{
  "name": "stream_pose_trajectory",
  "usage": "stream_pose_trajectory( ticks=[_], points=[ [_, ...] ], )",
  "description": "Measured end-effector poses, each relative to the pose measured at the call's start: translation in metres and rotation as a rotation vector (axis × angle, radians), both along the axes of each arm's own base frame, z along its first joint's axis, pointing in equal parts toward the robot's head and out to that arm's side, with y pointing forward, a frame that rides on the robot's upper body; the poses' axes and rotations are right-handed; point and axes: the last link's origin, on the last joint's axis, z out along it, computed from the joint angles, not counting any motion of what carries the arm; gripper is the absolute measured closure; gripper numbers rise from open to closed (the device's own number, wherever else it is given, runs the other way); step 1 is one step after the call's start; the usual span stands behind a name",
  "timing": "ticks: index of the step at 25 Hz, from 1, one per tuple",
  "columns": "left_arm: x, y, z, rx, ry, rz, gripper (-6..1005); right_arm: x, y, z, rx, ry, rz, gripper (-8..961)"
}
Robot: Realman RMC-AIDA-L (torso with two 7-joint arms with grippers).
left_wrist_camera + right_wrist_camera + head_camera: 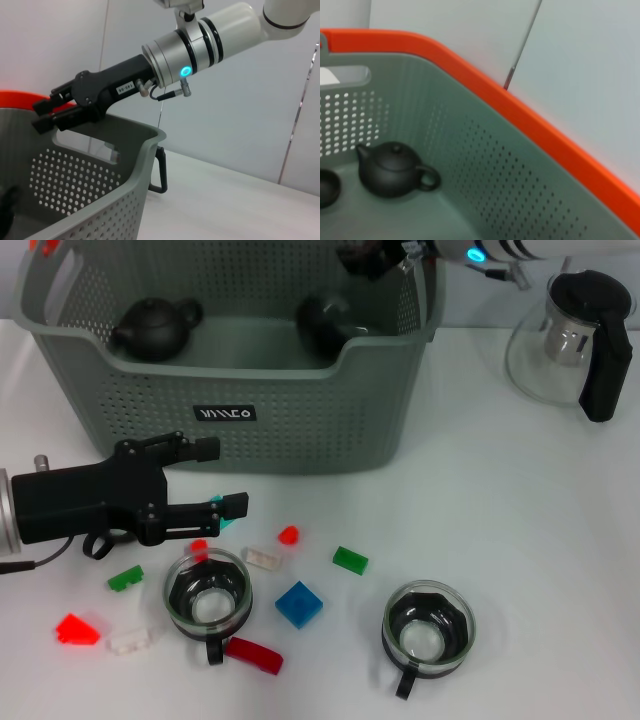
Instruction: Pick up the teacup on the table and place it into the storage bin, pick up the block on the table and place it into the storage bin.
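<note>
The bin [300, 430] is filling the upper left and centre of the head view, and its small black label [225, 413] is showing white lettering that cannot be read from here. In the left wrist view a white tag [126, 88] on the right gripper's black body is carrying small print, also illegible.

The left gripper [228, 478] is reaching in from the left edge of the head view, lying level just in front of the bin's front wall. Its fingers are spread apart and holding nothing, the lower one hanging above a small red block [199, 548] and the rim of the left teacup [208, 595].

The right gripper [46, 116] is stretching over the bin's upper right corner, seen in the left wrist view with its fingers nearly together and nothing between them.

Two teacups are sitting on the table in the lower half of the head view, the second teacup [428, 625] at lower right. A blue block [299, 604] is lying between them, with a green block [350, 560] above it. Inside the bin a black teapot [153, 328] is resting at upper left.
</note>
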Motion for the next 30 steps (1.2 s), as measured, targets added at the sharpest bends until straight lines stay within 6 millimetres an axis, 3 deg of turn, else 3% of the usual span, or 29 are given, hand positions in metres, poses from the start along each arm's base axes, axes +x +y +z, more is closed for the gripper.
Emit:
stream_pose_trajectory(
  ticks=[9, 16, 23, 30],
  points=[
    [-0.001, -0.001, 0.002, 0.002, 0.002, 0.0, 140, -0.022, 0.003, 0.024, 0.066, 0.059, 0.063, 292],
    [-0.004, -0.003, 0.006, 0.017, -0.006, 0.01, 140, -0.035, -0.014, 0.053, 0.045, 0.201, 0.091, 273],
    [-0.005, -0.004, 0.007, 0.017, -0.008, 0.011, 140, -0.017, -0.059, 0.09, -0.014, 0.387, 0.152, 276],
    [-0.005, -0.005, 0.007, 0.02, 0.001, 0.003, 140, 0.018, -0.106, 0.109, -0.096, 0.416, 0.198, 279]
  ],
)
